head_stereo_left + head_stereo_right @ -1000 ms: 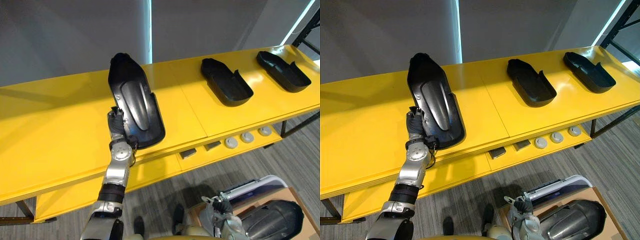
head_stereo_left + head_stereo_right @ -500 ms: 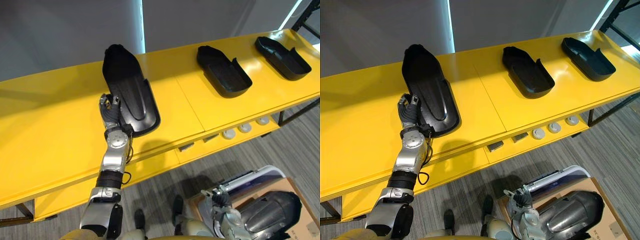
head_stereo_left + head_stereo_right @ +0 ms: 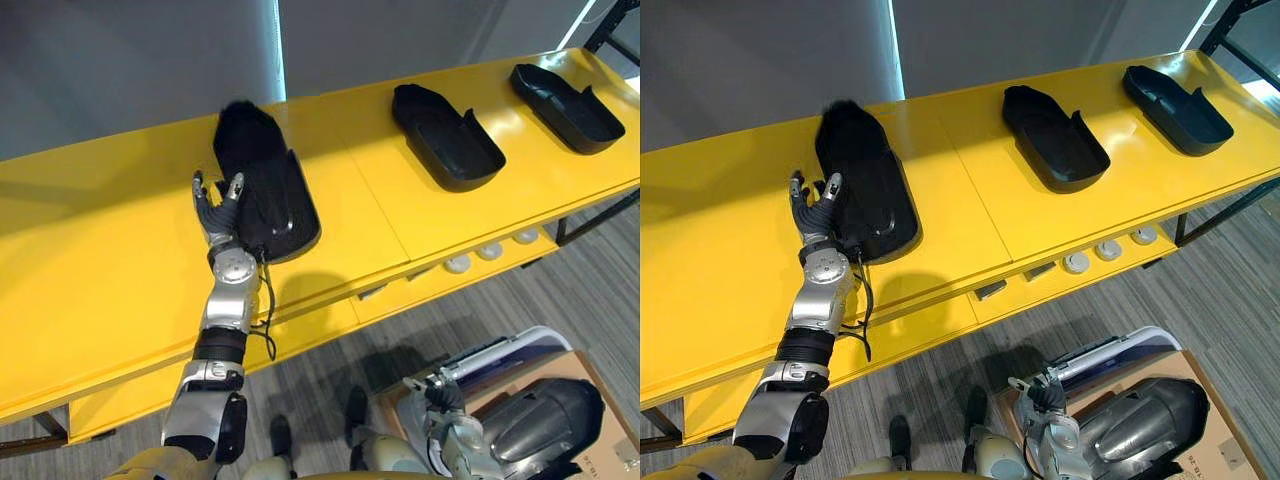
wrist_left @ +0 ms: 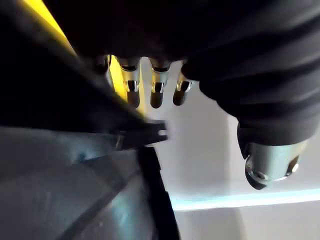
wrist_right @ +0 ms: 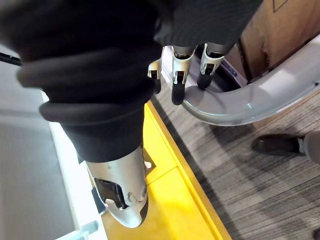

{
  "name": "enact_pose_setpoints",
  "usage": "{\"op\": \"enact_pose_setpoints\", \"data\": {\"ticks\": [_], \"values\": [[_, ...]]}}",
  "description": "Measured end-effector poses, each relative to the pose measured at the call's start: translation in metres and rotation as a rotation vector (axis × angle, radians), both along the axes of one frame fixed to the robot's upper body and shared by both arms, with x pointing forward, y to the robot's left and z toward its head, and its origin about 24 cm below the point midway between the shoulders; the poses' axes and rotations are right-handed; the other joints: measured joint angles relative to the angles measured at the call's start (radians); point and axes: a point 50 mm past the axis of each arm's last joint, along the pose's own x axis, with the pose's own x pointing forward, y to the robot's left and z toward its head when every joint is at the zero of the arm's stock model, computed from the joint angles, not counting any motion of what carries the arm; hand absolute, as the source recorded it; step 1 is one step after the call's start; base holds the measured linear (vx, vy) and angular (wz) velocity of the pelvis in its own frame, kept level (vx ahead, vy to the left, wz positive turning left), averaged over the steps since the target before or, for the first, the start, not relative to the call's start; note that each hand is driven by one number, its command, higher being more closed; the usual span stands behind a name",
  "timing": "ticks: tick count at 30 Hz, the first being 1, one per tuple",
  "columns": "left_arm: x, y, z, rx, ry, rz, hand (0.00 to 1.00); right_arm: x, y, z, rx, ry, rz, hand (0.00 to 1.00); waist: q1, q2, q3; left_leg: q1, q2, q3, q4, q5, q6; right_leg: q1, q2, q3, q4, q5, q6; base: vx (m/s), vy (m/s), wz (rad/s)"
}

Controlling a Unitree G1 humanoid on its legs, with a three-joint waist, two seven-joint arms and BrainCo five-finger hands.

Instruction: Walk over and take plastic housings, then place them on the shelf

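Observation:
A black plastic housing [image 3: 265, 190] lies flat on the yellow shelf [image 3: 100, 250]. My left hand [image 3: 217, 208] stands open right at its left edge, fingers spread and straight, holding nothing. In the left wrist view the straight fingers [image 4: 156, 90] point past the dark housing [image 4: 75, 190]. Two more black housings [image 3: 446, 135] [image 3: 566, 95] lie further right on the shelf. My right hand [image 3: 440, 398] hangs open low down, its fingers [image 5: 177, 75] straight above a grey rim [image 5: 250, 105].
A cardboard box [image 3: 600, 455] at the lower right holds another dark housing [image 3: 545, 425], beside a white-grey bin [image 3: 500, 352]. A lower yellow ledge carries round grey parts [image 3: 490, 251]. A grey wall stands behind the shelf.
My left hand has let go of the housing and opened. The housing has gone from tilted up to lying flat on the shelf. The hand now sits at its left edge.

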Motion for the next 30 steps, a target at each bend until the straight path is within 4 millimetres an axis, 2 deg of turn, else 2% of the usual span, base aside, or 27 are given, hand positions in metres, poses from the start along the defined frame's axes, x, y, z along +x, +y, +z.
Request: {"op": "enact_pose_setpoints", "data": {"ticks": [5, 12, 16, 19, 20, 23, 25, 30], "values": [[-0.002, -0.007, 0.003, 0.003, -0.018, 0.010, 0.00, 0.000, -0.001, 0.000, 0.002, -0.001, 0.008, 0.00, 0.000, 0.000, 0.001, 0.000, 0.000, -0.001, 0.000, 0.000, 0.000, 0.000, 0.001, 0.004, 0.000, -0.001, 0.001, 0.00, 0.000, 0.00], [-0.009, -0.018, 0.028, 0.015, -0.139, 0.010, 0.00, 0.000, -0.001, 0.000, -0.008, 0.002, 0.031, 0.00, 0.001, 0.003, 0.003, 0.005, 0.001, -0.005, 0.000, 0.000, 0.000, 0.001, 0.000, 0.013, 0.010, -0.004, 0.005, 0.00, 0.024, 0.00], [-0.033, -0.036, 0.047, 0.120, -0.278, -0.045, 0.00, -0.001, -0.001, 0.000, -0.012, -0.003, 0.027, 0.00, 0.003, 0.007, 0.005, 0.006, 0.001, -0.009, 0.000, 0.000, 0.000, 0.003, -0.001, 0.012, 0.011, -0.006, 0.007, 0.00, 0.007, 0.01], [-0.055, -0.050, 0.043, 0.205, -0.327, -0.107, 0.00, -0.005, 0.000, -0.003, -0.009, 0.008, 0.028, 0.00, 0.003, 0.010, 0.006, 0.008, 0.001, -0.017, 0.000, 0.000, 0.000, 0.009, -0.001, 0.012, 0.013, -0.009, 0.011, 0.02, 0.029, 0.08], [-0.065, -0.054, 0.036, 0.236, -0.317, -0.139, 1.00, -0.007, 0.000, -0.004, -0.010, 0.010, 0.024, 0.00, 0.004, 0.012, 0.008, 0.012, 0.001, -0.022, 0.001, 0.000, 0.000, 0.016, -0.002, 0.012, 0.012, -0.012, 0.016, 0.02, 0.026, 0.12], [-0.084, -0.057, 0.015, 0.297, -0.261, -0.191, 1.00, -0.011, -0.001, -0.007, -0.005, 0.022, 0.015, 0.00, 0.011, 0.016, 0.009, 0.021, 0.002, -0.027, 0.002, -0.007, -0.002, 0.032, -0.001, 0.011, 0.013, -0.020, 0.020, 0.01, 0.026, 0.07], [-0.095, -0.059, -0.002, 0.349, -0.200, -0.247, 1.00, -0.018, -0.003, -0.009, -0.010, 0.034, 0.009, 0.00, 0.032, 0.019, 0.008, 0.021, 0.003, -0.028, 0.002, -0.012, 0.002, 0.033, -0.001, 0.011, 0.013, -0.029, 0.027, 0.00, 0.008, 0.02], [-0.108, -0.060, -0.025, 0.402, -0.106, -0.329, 1.00, -0.022, -0.005, -0.010, -0.013, 0.041, 0.010, 0.00, 0.051, 0.020, 0.007, 0.025, 0.003, -0.030, 0.002, -0.011, 0.000, 0.034, -0.001, 0.009, 0.013, -0.034, 0.033, 0.01, 0.006, 0.02]]}}
